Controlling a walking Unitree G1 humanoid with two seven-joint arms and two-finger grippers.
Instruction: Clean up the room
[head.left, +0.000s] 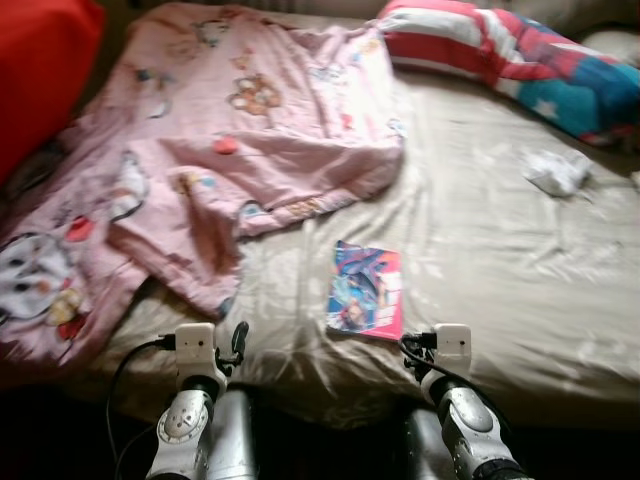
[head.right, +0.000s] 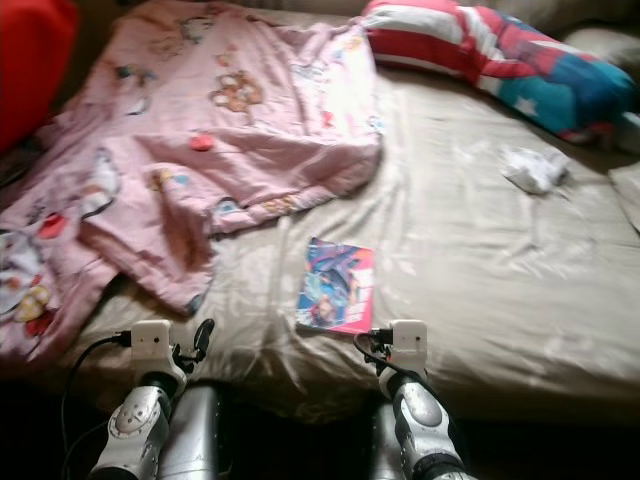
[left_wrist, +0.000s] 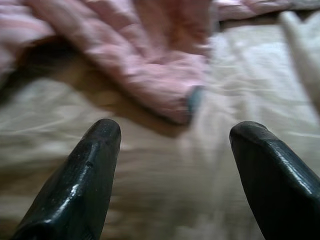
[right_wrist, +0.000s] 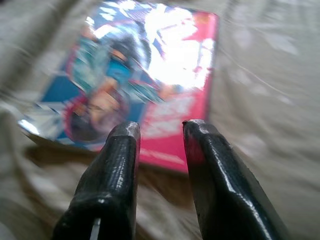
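A thin, glossy book (head.left: 365, 291) is seen low in the frame's centre on the bed (head.left: 520, 280). Stiff, light, slippery; its near edge should be pinched. The right claw (right_wrist: 160, 127) is narrowly parted, empty; the left claw (left_wrist: 175, 131) is held wide, empty.

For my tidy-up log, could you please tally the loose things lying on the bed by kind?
Blankets: 1, pink blanket
Pillows: 1, striped pillow
Books: 1, book
Crumpled white bits: 1, white wad
Total: 4
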